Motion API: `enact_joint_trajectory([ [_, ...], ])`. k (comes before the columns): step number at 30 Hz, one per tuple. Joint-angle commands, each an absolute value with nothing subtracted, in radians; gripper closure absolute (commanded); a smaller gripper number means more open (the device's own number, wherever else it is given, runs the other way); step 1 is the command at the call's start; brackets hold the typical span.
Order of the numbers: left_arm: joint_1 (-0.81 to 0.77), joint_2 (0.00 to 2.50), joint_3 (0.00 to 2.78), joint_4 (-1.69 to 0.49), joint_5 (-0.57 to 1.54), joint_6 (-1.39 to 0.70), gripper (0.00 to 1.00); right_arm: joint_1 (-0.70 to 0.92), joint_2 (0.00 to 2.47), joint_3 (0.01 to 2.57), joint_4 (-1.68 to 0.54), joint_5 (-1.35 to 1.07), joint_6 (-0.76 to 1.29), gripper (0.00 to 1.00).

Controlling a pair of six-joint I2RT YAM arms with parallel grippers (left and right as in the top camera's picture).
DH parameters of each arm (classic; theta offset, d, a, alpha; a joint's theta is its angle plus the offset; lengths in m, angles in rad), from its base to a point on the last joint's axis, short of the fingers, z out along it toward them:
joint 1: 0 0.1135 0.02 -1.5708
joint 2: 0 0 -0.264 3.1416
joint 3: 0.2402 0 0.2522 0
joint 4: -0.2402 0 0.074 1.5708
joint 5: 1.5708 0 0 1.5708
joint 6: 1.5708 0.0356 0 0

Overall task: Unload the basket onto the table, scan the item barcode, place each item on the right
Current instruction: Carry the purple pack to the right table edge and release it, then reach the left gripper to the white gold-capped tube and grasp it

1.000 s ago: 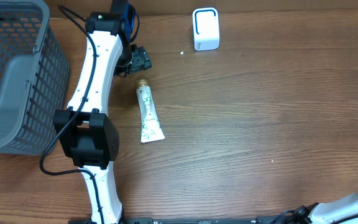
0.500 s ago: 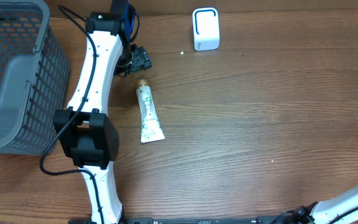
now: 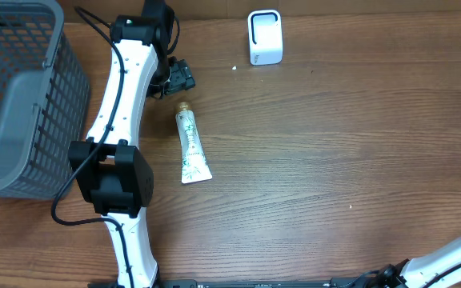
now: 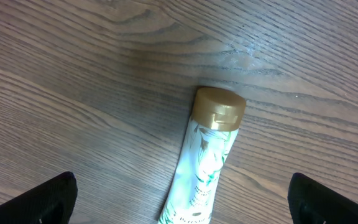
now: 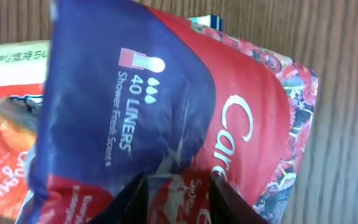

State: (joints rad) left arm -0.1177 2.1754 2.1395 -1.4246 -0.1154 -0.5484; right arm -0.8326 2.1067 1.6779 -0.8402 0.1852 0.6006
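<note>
Overhead, the white gold-capped squeeze tube (image 3: 190, 148) is lying on the wooden desk (image 3: 334, 160), well apart from the white box scanner (image 3: 264, 36). Left wrist: the left fingers (image 4: 51, 199) are standing wide above its cap, likely for pickup. Right wrist: the right fingers (image 5: 232, 202) are narrowly pinching a red-and-blue liner packet (image 5: 166, 93).

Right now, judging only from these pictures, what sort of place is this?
Probably a mock shop checkout: a white barcode scanner and a grey mesh basket stand on a wooden table, with packaged goods such as a gold-capped tube.
</note>
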Motion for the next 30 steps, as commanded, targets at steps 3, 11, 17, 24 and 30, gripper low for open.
enact_joint_trajectory([
  [3, -0.117, 2.171, 2.133, -1.424, -0.113, -0.55, 0.0, -0.842, 1.926, 1.748, -0.837, 0.118, 0.598, 0.4],
  [11, -0.117, 2.171, 2.133, -1.424, -0.113, -0.55, 0.0, -0.841, 1.801, 1.76, -0.836, -0.421, 0.598, 0.0],
  [17, -0.117, 2.171, 2.133, -1.424, -0.113, -0.55, 0.0, -0.78, 1.802, 1.754, -0.853, -0.7, 0.597, 0.0],
  [24, -0.117, 2.171, 2.133, -1.424, -0.113, -0.55, 0.0, -0.626, 1.802, 1.754, -0.896, -0.594, 0.597, 0.0],
  [30, -0.117, 2.171, 2.133, -1.424, -0.112, -0.55, 0.0, -0.54, 1.802, 1.754, -0.897, -0.509, 0.597, 0.0],
])
